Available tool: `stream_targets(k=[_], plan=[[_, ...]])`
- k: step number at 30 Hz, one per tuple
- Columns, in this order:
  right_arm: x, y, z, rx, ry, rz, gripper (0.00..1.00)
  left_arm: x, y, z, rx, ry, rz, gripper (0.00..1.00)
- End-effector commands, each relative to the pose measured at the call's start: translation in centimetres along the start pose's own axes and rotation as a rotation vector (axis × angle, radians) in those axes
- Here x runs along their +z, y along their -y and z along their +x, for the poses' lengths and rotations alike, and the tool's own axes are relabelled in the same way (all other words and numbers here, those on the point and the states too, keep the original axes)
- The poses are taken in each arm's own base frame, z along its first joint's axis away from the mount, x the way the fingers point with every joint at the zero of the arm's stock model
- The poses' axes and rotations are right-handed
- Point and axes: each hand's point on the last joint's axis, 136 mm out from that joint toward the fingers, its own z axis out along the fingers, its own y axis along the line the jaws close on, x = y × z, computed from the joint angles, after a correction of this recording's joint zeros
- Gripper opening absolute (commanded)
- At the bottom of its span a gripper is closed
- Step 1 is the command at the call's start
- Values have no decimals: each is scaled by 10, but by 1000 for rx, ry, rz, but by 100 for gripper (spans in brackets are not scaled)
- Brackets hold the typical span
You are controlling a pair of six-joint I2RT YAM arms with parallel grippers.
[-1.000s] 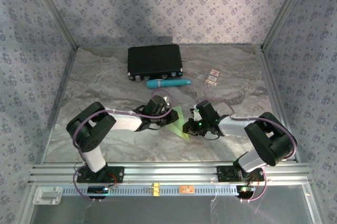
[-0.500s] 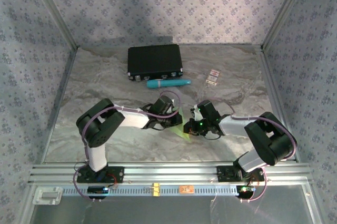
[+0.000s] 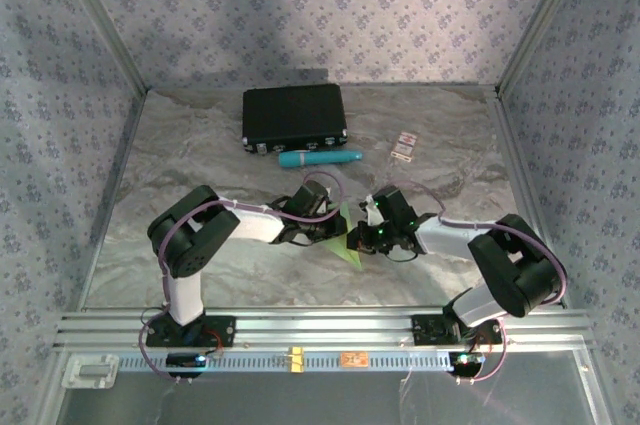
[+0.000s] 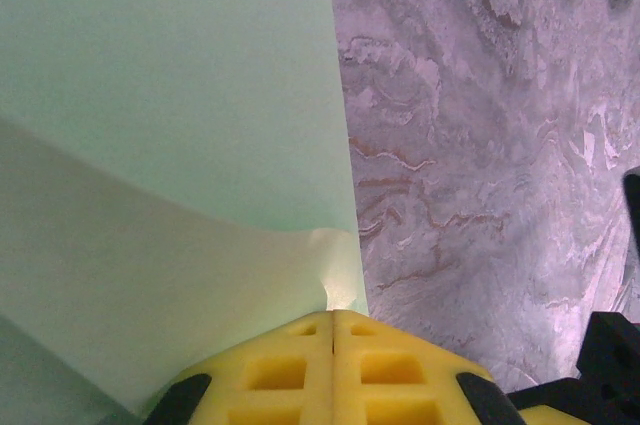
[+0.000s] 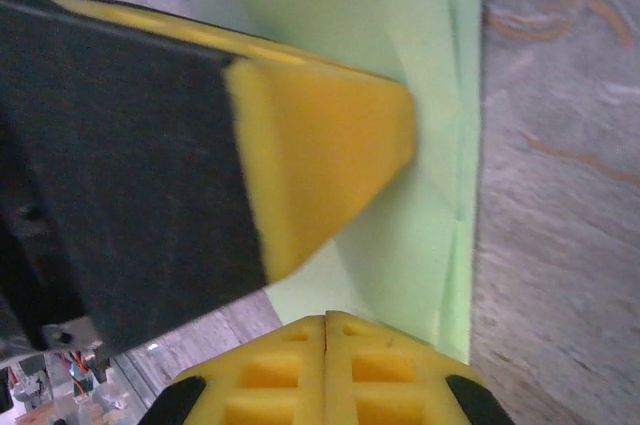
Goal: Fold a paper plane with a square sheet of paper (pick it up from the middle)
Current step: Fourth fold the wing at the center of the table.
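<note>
The pale green square sheet of paper [image 3: 347,243] lies partly folded at the table's middle, between both grippers. In the left wrist view the sheet [image 4: 180,95] spreads ahead, and a flap of it curls up to my left gripper [image 4: 333,313], whose yellow pads are shut on a crinkled spot near the sheet's right edge. From the top, the left gripper [image 3: 330,233] is at the paper's left side and the right gripper [image 3: 362,239] at its right. My right gripper [image 5: 327,317] is shut, tips resting on the layered paper [image 5: 425,215]. The left gripper's yellow pad [image 5: 320,155] sits just ahead of it.
A black case [image 3: 294,116] stands at the back, with a teal tube [image 3: 320,158] lying just in front of it. Two small cards [image 3: 403,146] lie at the back right. Metal frame rails and patterned walls bound the marbled table [image 3: 200,175].
My left arm has lowered its gripper a little at the paper, and its jaws have closed the last bit. The right gripper has barely shifted.
</note>
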Motion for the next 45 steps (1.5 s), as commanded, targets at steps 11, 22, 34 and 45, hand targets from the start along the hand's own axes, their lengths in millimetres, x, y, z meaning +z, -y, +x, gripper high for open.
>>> stream_targets(k=[11, 22, 34, 45], plan=[[13, 43, 28, 83, -39, 135, 3, -3, -13, 2, -11, 0, -53, 4], [11, 47, 30, 89, -30, 143, 2, -32, 9, 0, 60, 8, -18, 6], [13, 51, 35, 98, -49, 149, 2, -8, -16, 5, 16, -28, -65, 5], [10, 58, 44, 95, -69, 164, 1, -13, -41, -30, -68, 36, -120, 5]])
